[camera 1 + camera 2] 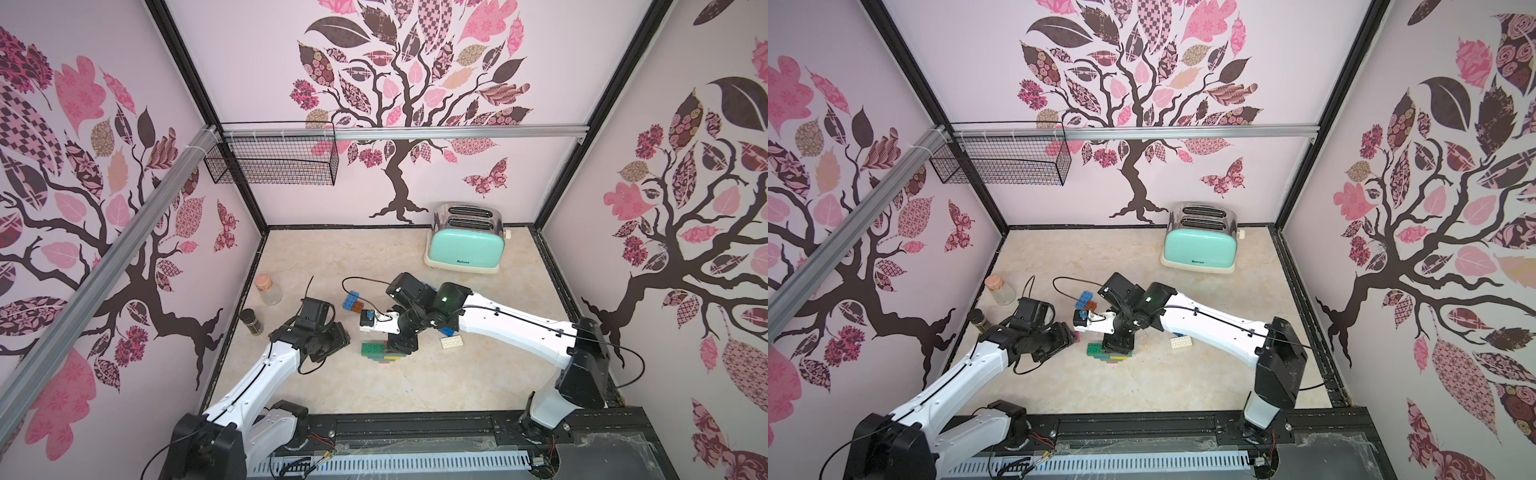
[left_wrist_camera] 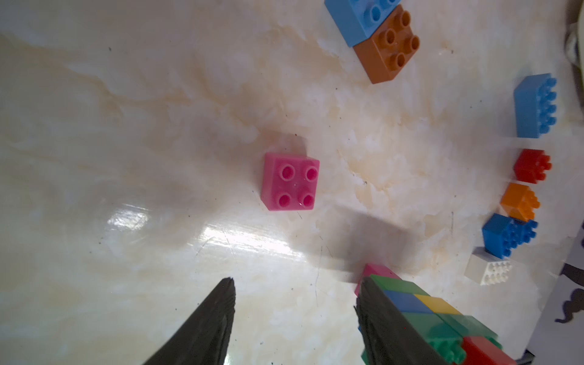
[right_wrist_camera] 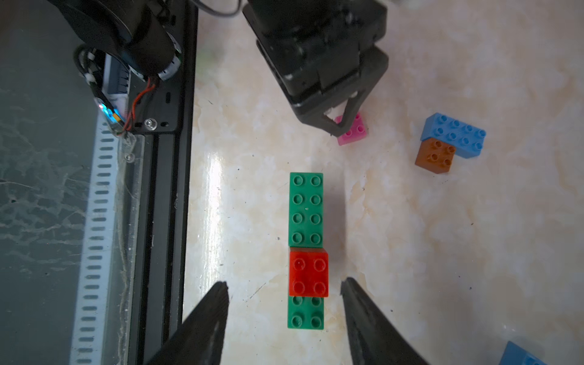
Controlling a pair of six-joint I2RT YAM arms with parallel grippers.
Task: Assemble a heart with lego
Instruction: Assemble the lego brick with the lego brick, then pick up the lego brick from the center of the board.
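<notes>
Standing spread and empty, the left gripper (image 2: 296, 281) had the pink brick (image 2: 290, 181) studs-up on the table (image 2: 126, 126) straight ahead, closer than the right gripper (image 3: 284, 282), whose parted jaws flanked the red brick (image 3: 308, 273) atop the stack (image 3: 306, 208) without touching.

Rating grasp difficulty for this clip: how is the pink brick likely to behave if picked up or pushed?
The pink brick looks like rigid moulded plastic, so it should not flex. It lies flat, studs up, squat and square, so rolling or tipping seems unlikely. The table is glossy, so a one-sided push would probably slide it.
</notes>
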